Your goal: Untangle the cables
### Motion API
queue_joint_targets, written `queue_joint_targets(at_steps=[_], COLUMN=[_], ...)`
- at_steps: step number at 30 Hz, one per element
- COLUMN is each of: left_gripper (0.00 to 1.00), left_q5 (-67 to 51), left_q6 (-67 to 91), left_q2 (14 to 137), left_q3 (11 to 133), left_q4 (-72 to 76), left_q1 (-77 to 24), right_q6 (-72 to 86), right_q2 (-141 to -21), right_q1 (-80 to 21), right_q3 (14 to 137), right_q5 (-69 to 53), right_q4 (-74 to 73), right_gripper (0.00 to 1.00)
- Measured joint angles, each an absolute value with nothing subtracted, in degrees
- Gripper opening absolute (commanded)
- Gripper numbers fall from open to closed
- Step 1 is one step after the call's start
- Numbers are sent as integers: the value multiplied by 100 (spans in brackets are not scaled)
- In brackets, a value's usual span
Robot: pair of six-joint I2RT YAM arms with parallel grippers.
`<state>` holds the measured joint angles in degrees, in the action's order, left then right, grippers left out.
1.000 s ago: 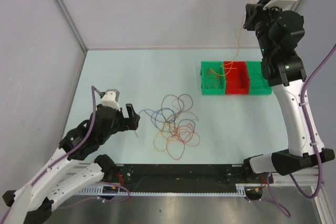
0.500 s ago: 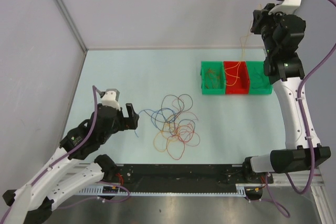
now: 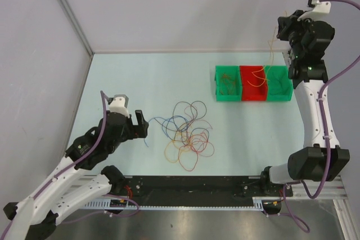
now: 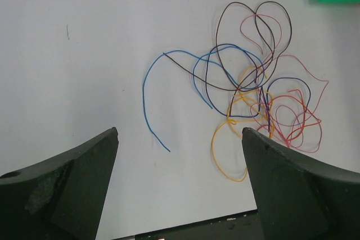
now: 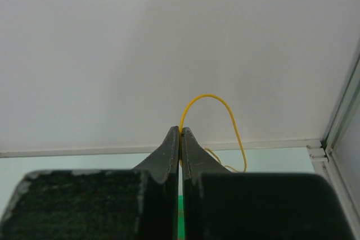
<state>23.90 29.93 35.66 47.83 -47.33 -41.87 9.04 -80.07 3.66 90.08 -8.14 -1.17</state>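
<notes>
A tangle of thin cables [image 3: 187,134] in orange, red, blue and dark brown lies on the table's middle; it also shows in the left wrist view [image 4: 256,102]. My left gripper [image 3: 139,127] is open and empty, just left of the tangle, with a loose blue end [image 4: 151,113] ahead of it. My right gripper [image 3: 280,26] is raised high at the back right, shut on an orange cable [image 5: 211,100]. That orange cable [image 3: 271,54] hangs down from it into the bins.
Three joined bins stand at the back right: green [image 3: 220,95], red [image 3: 253,95] and green [image 3: 284,93], with wires inside. Grey walls close the left, back and right sides. A black rail [image 3: 191,186] runs along the near edge.
My right gripper has moved right and down with the orange cable, which now hangs over the red and right green bins. The left arm has not moved.
</notes>
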Motion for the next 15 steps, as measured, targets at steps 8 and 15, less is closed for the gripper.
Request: queue_joint_targets(at_steps=[8, 15], left_gripper=[95, 95], left_q5=[2388, 2386], left_q6=[2993, 2991], left_q2=[3638, 3638], left_q3=[4783, 4783], left_q4=[-4733, -4733], left_q1=[-4121, -4062], right_q6=[1157, 1278], right_q2=[-8361, -8377], right_q1=[513, 521], right_q3=[8976, 8720], right_q5=[-1356, -1584], right_q4=[119, 301], right_gripper=[0, 0])
